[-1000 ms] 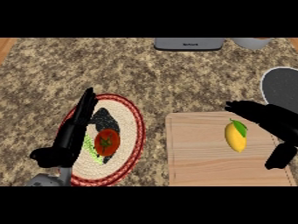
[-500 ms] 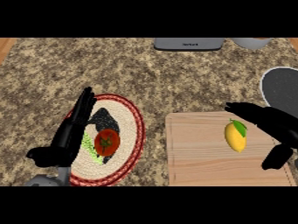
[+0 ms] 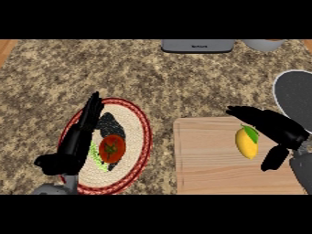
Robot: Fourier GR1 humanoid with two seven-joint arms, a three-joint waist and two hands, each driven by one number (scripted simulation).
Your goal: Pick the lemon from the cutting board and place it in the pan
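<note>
The lemon (image 3: 247, 142) lies on the wooden cutting board (image 3: 212, 164), toward the board's right side, yellow with a green leaf at its upper end. The right hand (image 3: 280, 130) sits just beside it on the right, spread wide: its fingers (image 3: 249, 114) stretch out over the board above and past the fruit's top, while the thumb (image 3: 274, 158) hangs down lower right of the fruit, so the lemon lies in the open gap between them. Whether any finger actually touches the peel is hard to judge from this steep angle; nothing is curled round it. The dark pan (image 3: 305, 101) lies at the right edge of the counter (image 3: 172, 82), above and to the right of the board, partly cut off by the view's border and close behind the right hand. On the left, a woven plate with a red rim (image 3: 134, 137) carries a tomato (image 3: 111, 148), something green and a dark item. The left hand (image 3: 77, 141) is over the plate's left side, fingers straight and pointing up the view, holding nothing. At the counter's far edge stand a grey appliance (image 3: 197, 45) and a pale bowl (image 3: 263, 44).
</note>
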